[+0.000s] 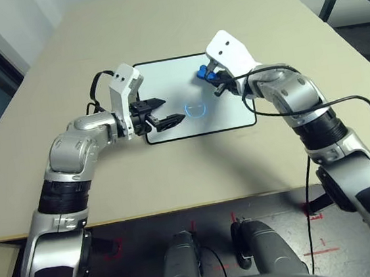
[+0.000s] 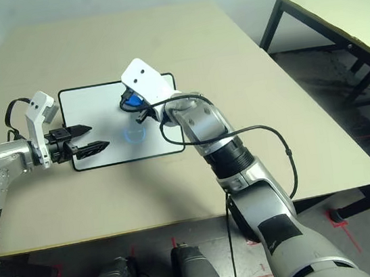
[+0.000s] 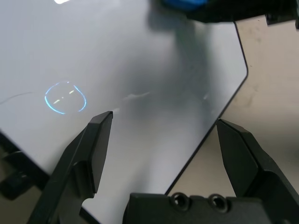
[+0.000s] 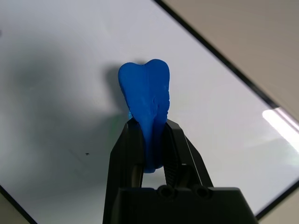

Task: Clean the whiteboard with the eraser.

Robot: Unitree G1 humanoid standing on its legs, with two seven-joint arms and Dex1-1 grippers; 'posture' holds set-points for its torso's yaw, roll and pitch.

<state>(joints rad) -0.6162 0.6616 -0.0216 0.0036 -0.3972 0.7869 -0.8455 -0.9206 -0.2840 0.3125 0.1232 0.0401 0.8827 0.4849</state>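
On a beige table (image 1: 156, 26) lies the flat white black-framed whiteboard (image 1: 225, 109) bearing a small blue drawn ring (image 1: 195, 110), over whose far part the right gripper (image 4: 152, 140) pinches the small bright blue eraser (image 4: 145, 100), while the left gripper (image 1: 160, 112) hovers spread wide above its near-left edge.

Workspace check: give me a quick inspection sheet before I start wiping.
Surface: beige table, bare around the board.
Whiteboard: flat on the table, blue ring mark near its middle.
Eraser: clamped in the right hand, over the board's far right part.
Left hand: open, over the board's left edge.
Clutter: nothing seen.
Cables: black cable looping along the right arm.
Surroundings: second table to the right.
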